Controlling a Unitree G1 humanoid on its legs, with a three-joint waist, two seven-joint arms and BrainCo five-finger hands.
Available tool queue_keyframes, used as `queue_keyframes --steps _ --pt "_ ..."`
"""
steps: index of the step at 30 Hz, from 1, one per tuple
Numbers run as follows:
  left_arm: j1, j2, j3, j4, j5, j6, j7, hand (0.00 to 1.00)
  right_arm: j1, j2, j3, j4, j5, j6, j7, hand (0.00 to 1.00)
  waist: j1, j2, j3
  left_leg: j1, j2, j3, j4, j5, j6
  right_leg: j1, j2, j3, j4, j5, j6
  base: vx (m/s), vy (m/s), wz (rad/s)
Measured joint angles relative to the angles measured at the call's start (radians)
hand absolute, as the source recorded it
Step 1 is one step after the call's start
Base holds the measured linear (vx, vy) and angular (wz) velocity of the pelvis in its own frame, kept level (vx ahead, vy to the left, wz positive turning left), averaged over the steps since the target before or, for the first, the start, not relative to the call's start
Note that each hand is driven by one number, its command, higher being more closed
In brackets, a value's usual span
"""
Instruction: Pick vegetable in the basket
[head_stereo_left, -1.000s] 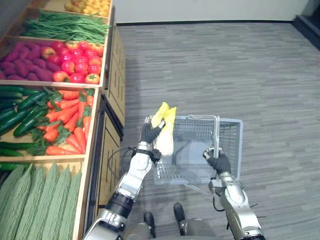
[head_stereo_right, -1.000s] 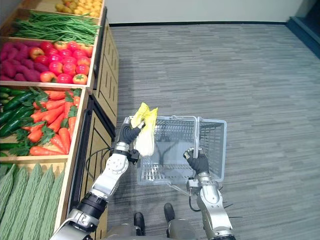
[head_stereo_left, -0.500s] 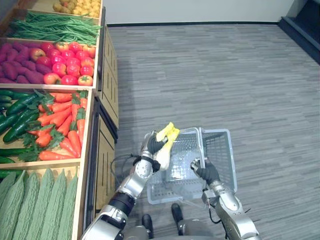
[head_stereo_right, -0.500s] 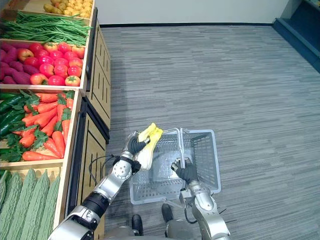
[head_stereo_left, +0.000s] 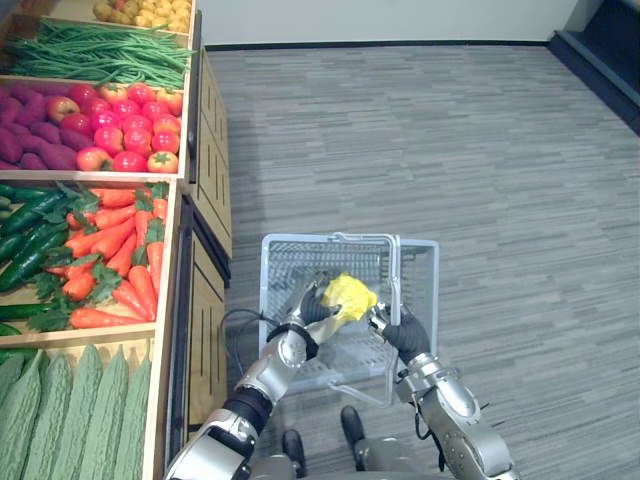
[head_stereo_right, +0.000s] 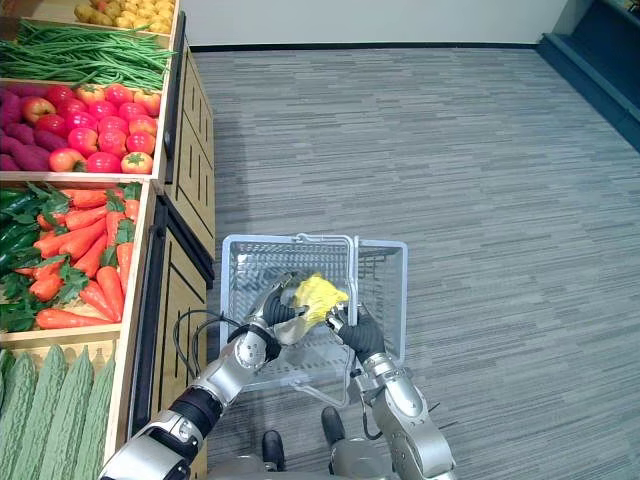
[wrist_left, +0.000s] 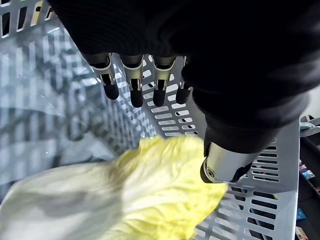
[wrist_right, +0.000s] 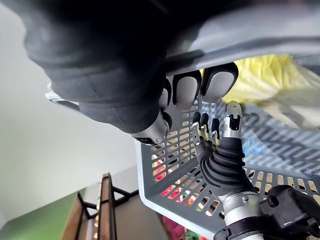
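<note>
One yellow cabbage (head_stereo_left: 347, 296) sits low inside the grey basket (head_stereo_left: 420, 250), near its middle, beneath the robot's left hand (head_stereo_left: 310, 306). The fingers (wrist_left: 135, 95) are stretched straight and clear of the leaves, while the thumb (wrist_left: 225, 165) just touches them (whether the head rests on the basket floor cannot be told). The right hand (head_stereo_left: 405, 333) is curled round the handle (head_stereo_left: 397, 275) at the basket's right, carrying it. Release looks all but made. Done well, the left hand should rise straight up, clear of handle and near wall, while the right holds the basket level so nothing tips.
</note>
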Motion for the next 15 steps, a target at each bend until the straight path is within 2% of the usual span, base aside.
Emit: queue_keyframes --steps 3,9,15 --pt "0.008 -0.010 0.000 -0.010 -0.003 0.000 0.001 0.00 0.008 0.015 -0.022 0.005 -0.038 0.000 -0.009 1.00 0.001 0.000 0.000 0.014 -0.001 -0.006 -0.024 0.014 -0.003 0.005 0.000 -0.005 -0.002 0.000 0.000 -0.01 -0.013 0.06" --pt "0.060 -0.011 0.005 -0.181 -0.039 -0.006 0.001 0.00 0.023 0.031 -0.101 0.009 -0.124 0.000 -0.047 1.00 0.002 0.001 -0.002 0.019 -0.002 -0.027 -0.033 0.020 -0.006 0.014 -0.002 -0.025 -0.009 0.000 0.000 0.00 -0.008 0.09" --pt "0.148 -0.014 0.013 -0.400 -0.141 -0.052 -0.016 0.00 0.026 0.065 -0.160 0.042 -0.234 0.000 -0.071 1.00 0.005 0.006 -0.023 0.022 -0.002 -0.049 -0.034 0.025 -0.005 0.027 -0.004 -0.049 -0.012 -0.001 0.001 0.01 -0.002 0.12"
